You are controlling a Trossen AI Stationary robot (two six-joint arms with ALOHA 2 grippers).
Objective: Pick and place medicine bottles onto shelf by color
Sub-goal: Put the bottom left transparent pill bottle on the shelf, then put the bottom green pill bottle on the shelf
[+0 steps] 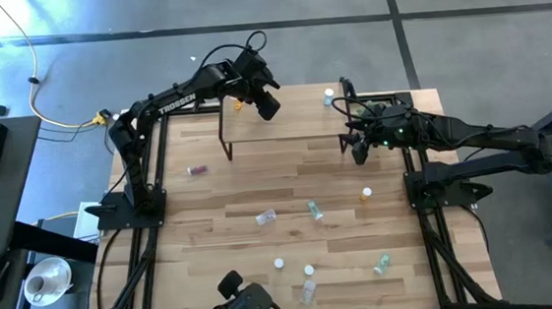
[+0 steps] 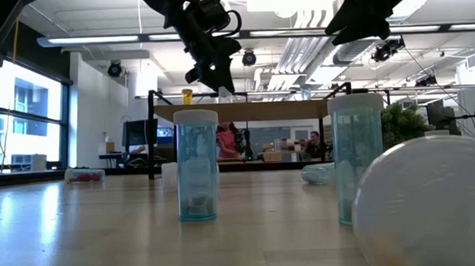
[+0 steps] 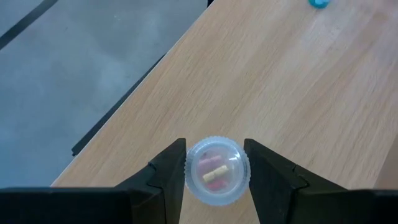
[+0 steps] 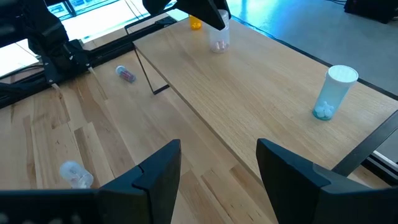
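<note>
The shelf (image 1: 303, 123) stands at the table's far middle. On it stand an orange medicine bottle (image 4: 195, 23) near its left end and a blue one (image 4: 329, 93) toward its right end. My left gripper (image 3: 216, 171) hangs over the shelf's left part, shut on a pale pinkish bottle (image 4: 219, 40) just right of the orange one. My right gripper (image 4: 217, 168) waits open by the shelf's right end with nothing between its fingers. More bottles lie and stand on the table: pink (image 1: 196, 170), clear (image 1: 265, 217), green (image 1: 314, 209), orange (image 1: 365, 195). My left gripper pinches the pinkish bottle by two opposite sides of its round body (image 3: 189, 171), one finger on each side. The fingers slant down from the table's left-near side. The bottle hangs upright below them (image 4: 219, 45) over the shelf board; whether its bottom touches the board I cannot tell.
Near the front edge stand two blue bottles (image 2: 197, 164) (image 2: 357, 155); a clear one (image 1: 308, 290) and a green one (image 1: 381, 263) lie there. The shelf's black legs (image 1: 226, 144) stand on the table. People sit in the room beyond.
</note>
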